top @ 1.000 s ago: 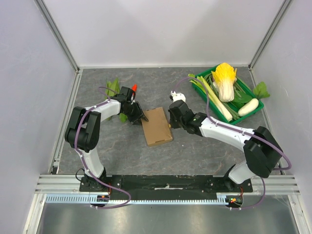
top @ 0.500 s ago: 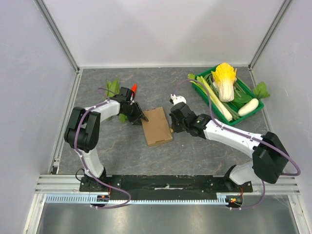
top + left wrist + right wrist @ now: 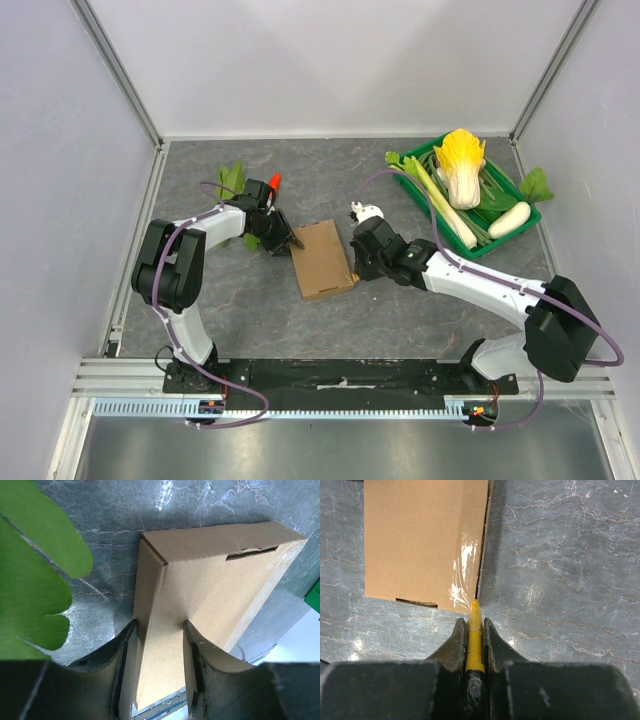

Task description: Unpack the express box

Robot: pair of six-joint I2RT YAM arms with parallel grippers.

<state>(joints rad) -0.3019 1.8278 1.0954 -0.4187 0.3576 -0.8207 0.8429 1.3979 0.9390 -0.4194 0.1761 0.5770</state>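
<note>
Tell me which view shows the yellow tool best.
The right wrist view: the yellow tool, clamped in the right claw, points at the express box's taped edge. From above it is too small to tell; the left wrist view misses it.

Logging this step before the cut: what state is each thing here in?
flat brown cardboard box: closed, taped, lying flat.
left gripper: clamped on the box's edge.
right gripper: shut on yellow cutter.
yellow cutter: tip at box's taped seam.
green plastic crate: holds vegetables.
</note>
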